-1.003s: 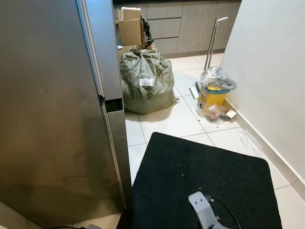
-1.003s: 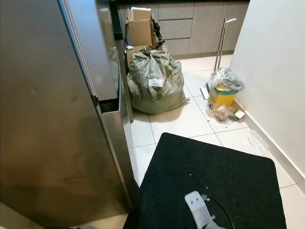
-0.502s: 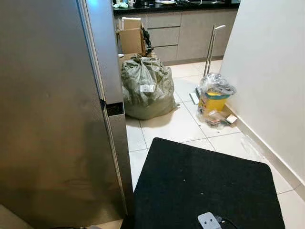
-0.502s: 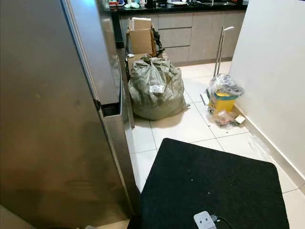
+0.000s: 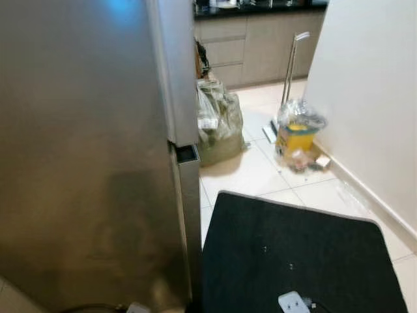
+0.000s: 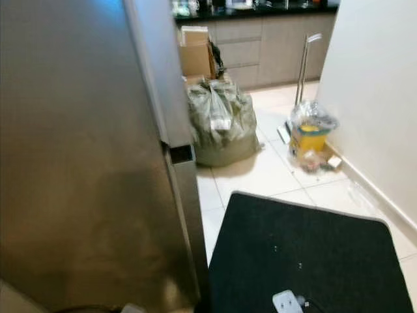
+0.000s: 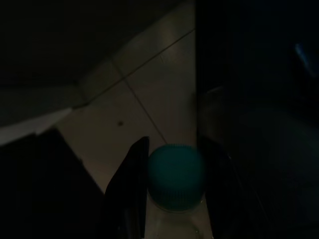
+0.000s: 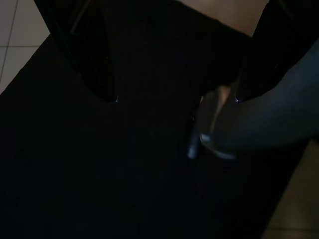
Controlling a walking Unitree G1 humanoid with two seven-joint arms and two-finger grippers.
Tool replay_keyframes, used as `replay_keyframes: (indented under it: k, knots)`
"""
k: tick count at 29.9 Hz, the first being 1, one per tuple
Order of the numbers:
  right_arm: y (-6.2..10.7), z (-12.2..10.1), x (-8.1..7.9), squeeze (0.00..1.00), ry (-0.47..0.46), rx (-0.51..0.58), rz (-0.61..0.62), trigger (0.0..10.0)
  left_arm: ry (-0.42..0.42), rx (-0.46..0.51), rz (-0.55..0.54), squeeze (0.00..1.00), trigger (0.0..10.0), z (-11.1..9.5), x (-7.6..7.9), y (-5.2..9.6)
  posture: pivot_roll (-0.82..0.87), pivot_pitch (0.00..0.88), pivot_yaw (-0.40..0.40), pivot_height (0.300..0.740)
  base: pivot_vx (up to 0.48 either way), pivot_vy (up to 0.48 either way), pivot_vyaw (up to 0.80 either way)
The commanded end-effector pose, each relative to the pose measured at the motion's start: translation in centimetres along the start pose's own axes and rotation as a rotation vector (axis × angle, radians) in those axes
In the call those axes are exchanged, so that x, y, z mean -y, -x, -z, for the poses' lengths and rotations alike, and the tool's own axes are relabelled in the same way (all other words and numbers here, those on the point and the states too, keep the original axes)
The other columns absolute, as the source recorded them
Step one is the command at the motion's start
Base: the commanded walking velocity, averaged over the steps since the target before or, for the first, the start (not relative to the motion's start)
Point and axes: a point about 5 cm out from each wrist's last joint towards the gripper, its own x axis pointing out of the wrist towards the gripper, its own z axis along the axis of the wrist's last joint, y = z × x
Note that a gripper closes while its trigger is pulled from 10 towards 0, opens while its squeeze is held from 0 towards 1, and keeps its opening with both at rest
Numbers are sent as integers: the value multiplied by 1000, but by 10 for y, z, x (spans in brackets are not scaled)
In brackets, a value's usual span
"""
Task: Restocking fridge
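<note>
Left gripper (image 7: 172,191) closed on a bottle (image 7: 175,199), fingers (image 7: 130,189) either side of the teal cap (image 7: 175,174), hanging low over pale floor tiles (image 7: 149,84) in deep shade. Right gripper (image 8: 174,97) spread open, nothing between the fingers (image 8: 94,64), pointed down at the black mat (image 5: 300,254).

Stood close against the steel fridge (image 5: 85,150), door apparently shut, with the door edge (image 5: 186,195) just beside the mat. Beyond, a grey-green sack (image 6: 221,124) on the tiles, a box (image 6: 194,55) behind it, a yellow tub (image 5: 294,135) in plastic near the wall (image 5: 371,98).

Judged to be the approach, restocking barely begun: bottle in hand but not yet inside. Best done by squaring up to the door edge first, then opening with the free right gripper while keeping the bottle upright and clear of the swing. Grip on the neck looked narrow, so slow arm motion advised to avoid slipping.

Both arms hung low at the sides, wrists turned floorward.
</note>
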Motion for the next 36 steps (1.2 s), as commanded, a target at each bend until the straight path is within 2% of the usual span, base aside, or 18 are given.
replay_keyframes:
  k: [1,5,9,12,29,36]
  knots:
    - [-1,4,-10,0,-12,-8,-26,10000,9,-44,6,0,10000,14,1,2,2,6,0,740,0,0,0]
    - [-1,4,-11,0,-12,-9,-27,10000,16,-36,15,0,10000,12,1,2,4,7,-1,740,0,0,0]
    - [-1,3,-11,0,-14,-7,-29,10000,-16,-36,42,0,10000,12,4,1,2,7,1,740,0,-474,0]
    - [-1,3,-11,0,-15,-6,-29,10000,17,-30,29,0,10000,12,3,1,1,7,0,740,0,-406,0]
    - [-1,-1,-6,0,-14,6,-15,10000,10,-32,34,0,10000,12,5,1,-2,11,-5,740,0,0,0]
    - [-1,-13,-3,0,-41,49,-8,10000,9,-31,43,0,10000,12,6,1,-5,10,-2,740,0,0,0]
